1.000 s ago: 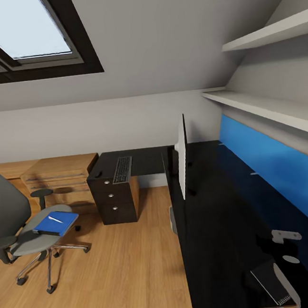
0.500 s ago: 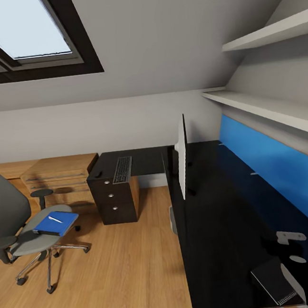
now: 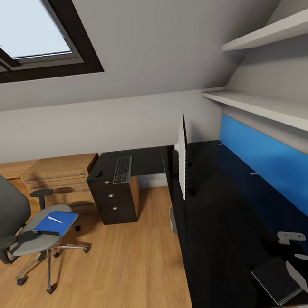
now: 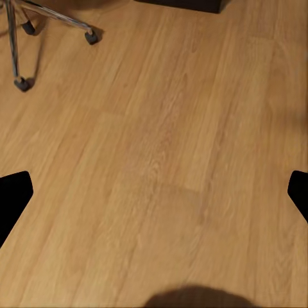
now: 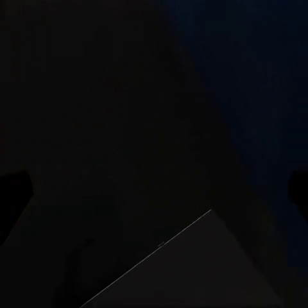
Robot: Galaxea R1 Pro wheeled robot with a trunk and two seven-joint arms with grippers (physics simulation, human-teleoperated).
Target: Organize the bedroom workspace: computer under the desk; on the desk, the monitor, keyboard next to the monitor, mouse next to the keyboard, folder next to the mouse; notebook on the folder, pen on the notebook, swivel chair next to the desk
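My left end effector (image 4: 154, 192) spread wide above the wooden floor (image 4: 167, 147), my right end effector (image 5: 154, 186) also released over the black tabletop (image 3: 218, 213), notebook (image 3: 277, 280) on that tabletop's near end, monitor (image 3: 182, 156) upright farther along it, folder (image 3: 55, 223) and pen (image 3: 55, 219) on the swivel chair (image 3: 33, 230) well left of the tabletop

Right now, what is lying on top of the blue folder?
A whitish pen lies on the folder, which rests on the swivel chair seat. Whatever is beneath the folder is covered.

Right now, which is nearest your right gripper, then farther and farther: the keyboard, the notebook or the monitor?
1. Notebook, at the desk's near end, right by the right gripper.
2. Monitor, halfway along the desk.
3. Keyboard, at the far left end.
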